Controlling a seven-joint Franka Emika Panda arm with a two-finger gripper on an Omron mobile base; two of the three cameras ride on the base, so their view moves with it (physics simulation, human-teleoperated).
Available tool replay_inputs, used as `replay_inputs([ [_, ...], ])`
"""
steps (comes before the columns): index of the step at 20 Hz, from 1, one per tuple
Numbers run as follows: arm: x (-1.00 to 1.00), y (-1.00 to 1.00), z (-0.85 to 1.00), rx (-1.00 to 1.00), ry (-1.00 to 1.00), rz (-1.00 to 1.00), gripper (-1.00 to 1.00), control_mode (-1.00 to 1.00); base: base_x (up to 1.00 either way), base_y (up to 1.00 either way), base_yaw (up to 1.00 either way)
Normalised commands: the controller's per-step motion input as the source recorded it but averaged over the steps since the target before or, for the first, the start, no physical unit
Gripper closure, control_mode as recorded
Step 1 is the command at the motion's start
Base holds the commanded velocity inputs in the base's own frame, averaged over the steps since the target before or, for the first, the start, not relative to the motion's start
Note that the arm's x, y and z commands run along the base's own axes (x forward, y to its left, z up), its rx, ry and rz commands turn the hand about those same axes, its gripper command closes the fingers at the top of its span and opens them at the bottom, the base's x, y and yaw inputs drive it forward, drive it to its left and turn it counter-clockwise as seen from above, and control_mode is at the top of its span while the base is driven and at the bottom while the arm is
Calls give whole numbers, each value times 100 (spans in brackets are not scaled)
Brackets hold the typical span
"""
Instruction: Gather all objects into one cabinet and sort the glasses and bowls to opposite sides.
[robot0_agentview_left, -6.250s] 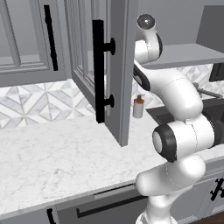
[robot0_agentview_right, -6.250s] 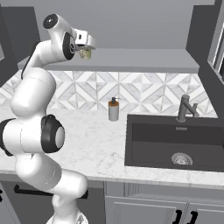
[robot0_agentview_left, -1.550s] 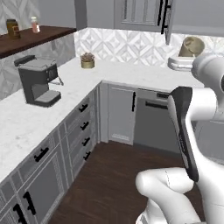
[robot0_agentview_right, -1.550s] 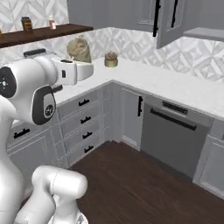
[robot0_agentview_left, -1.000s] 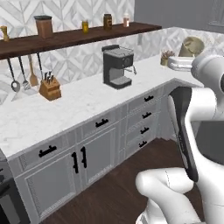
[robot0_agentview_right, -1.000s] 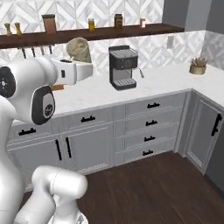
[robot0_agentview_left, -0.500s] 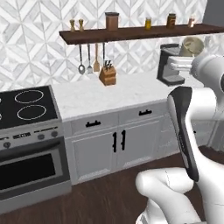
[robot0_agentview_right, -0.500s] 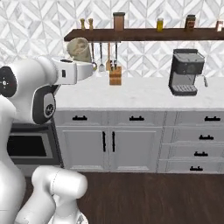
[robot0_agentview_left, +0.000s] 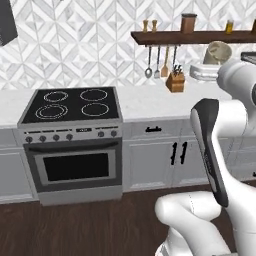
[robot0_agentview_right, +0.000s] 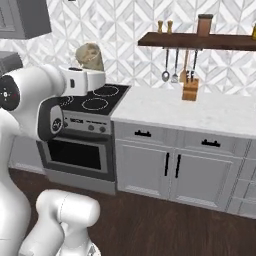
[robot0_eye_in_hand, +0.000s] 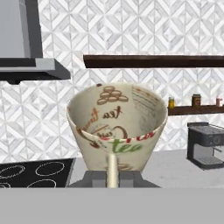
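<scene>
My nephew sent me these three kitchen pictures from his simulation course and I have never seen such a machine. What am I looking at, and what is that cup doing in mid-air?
This is a rendered kitchen with a white robot arm on a base that can drive. Two pictures come from cameras riding on that base, behind the arm to its left and its right. The third comes from a camera on the arm's hand, looking along its gripper.

The cup is not floating. The gripper is shut on the beige cup, a pale mug printed with the word "tea". You see the same cup at the arm's tip in the right base view.

Ahead stand a black stove with an oven below, a white counter carrying a knife block, and a wooden shelf with hanging utensils. The hand view also catches a coffee machine.
</scene>
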Motion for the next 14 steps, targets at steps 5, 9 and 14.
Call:
replay_inputs([
  [5,0,0,0,0,0,0,100,100,-9,97,-2],
  [9,0,0,0,0,0,0,100,100,-15,100,-5],
  [14,0,0,0,0,0,0,100,100,-17,100,-3],
])
